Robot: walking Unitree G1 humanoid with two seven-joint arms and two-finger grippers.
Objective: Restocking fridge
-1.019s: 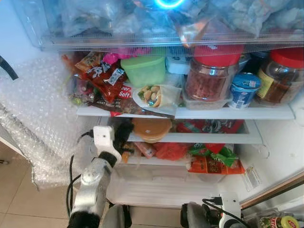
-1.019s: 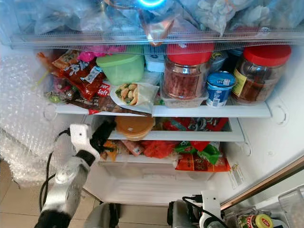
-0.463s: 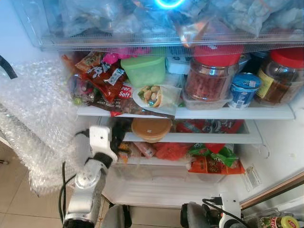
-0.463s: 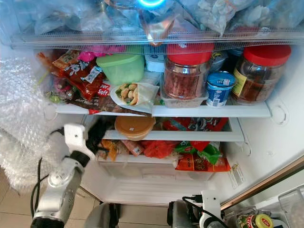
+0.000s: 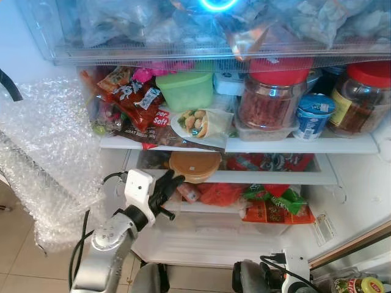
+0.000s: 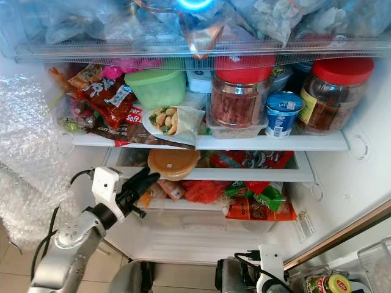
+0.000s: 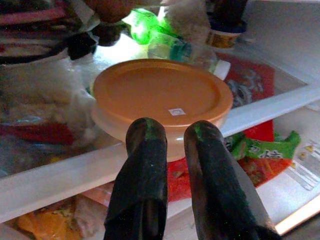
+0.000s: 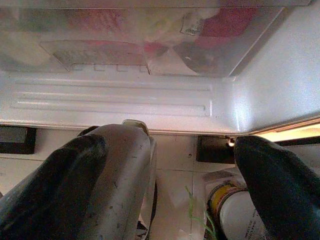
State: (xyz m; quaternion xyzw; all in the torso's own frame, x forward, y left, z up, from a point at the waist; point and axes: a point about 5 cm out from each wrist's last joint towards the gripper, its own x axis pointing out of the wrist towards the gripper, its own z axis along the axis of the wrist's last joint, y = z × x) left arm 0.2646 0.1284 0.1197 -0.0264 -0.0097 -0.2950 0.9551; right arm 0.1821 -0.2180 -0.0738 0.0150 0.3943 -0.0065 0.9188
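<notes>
**Left pincer at middle shelf, fridge open**

Bubble wrap (image 5: 43, 146) hangs at the far left, beside the fridge interior. The left pincer (image 5: 168, 185) is raised in front of the middle shelf (image 5: 256, 177), with its fingers (image 7: 142, 165) close together and nothing between them. The fingertips point at the orange tub (image 5: 195, 165), which sits on the middle shelf just beyond them; no contact is visible.

On the upper shelf (image 5: 293, 145), from left to right: red snack packs (image 5: 137, 97), a green tub (image 5: 184, 90), a packet of soft wraps, a red-lidded jar (image 5: 270, 91), a blue cup (image 5: 314, 114) and a second red-lidded jar (image 5: 361, 96). Below the middle shelf lie red and green packets (image 5: 269, 204).

The right pincer (image 8: 165, 175) hangs low, in front of the fridge base (image 8: 115, 100), with its fingers spread wide and empty. A jar (image 8: 235, 210) stands near it in the fridge door's shelf.
</notes>
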